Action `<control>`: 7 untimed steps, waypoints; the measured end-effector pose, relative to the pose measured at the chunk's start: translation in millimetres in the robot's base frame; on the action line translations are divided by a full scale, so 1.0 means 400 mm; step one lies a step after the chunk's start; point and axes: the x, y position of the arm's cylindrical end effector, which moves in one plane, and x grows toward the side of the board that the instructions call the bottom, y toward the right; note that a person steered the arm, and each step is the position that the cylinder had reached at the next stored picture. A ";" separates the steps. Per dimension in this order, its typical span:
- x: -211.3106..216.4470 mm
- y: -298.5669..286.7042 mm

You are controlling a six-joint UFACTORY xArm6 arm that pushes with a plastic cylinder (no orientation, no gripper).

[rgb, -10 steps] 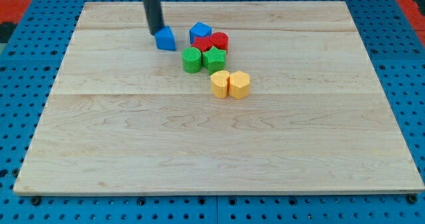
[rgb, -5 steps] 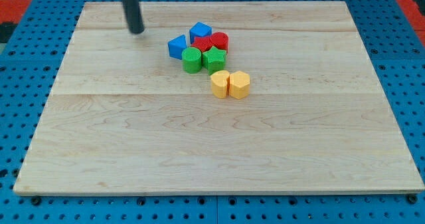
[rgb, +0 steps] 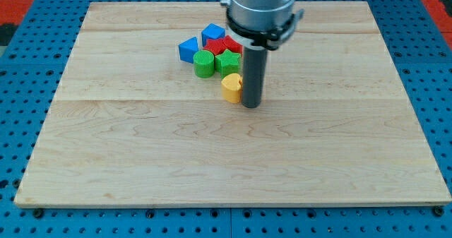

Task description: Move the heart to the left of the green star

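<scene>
My tip (rgb: 251, 106) rests on the board just right of the yellow heart (rgb: 230, 87), at the lower right of the block cluster. The rod stands where the yellow hexagon lay, and the hexagon is hidden behind it. The green star (rgb: 227, 61) sits just above the yellow heart, to the upper left of my tip. The green cylinder (rgb: 204, 63) touches the star's left side.
A blue triangle (rgb: 188, 49) lies at the cluster's left and a blue cube (rgb: 212, 34) at its top. Two red blocks (rgb: 219, 46) sit between them, partly covered by the arm's grey body (rgb: 260, 8). The wooden board (rgb: 212, 167) lies on a blue pegboard.
The rod has swung from the board's upper left, where it pushed the blue triangle against the cluster, across to the right of the yellow heart. It now covers the yellow hexagon.
</scene>
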 end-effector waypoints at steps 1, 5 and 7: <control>-0.001 -0.010; 0.072 -0.172; -0.029 -0.090</control>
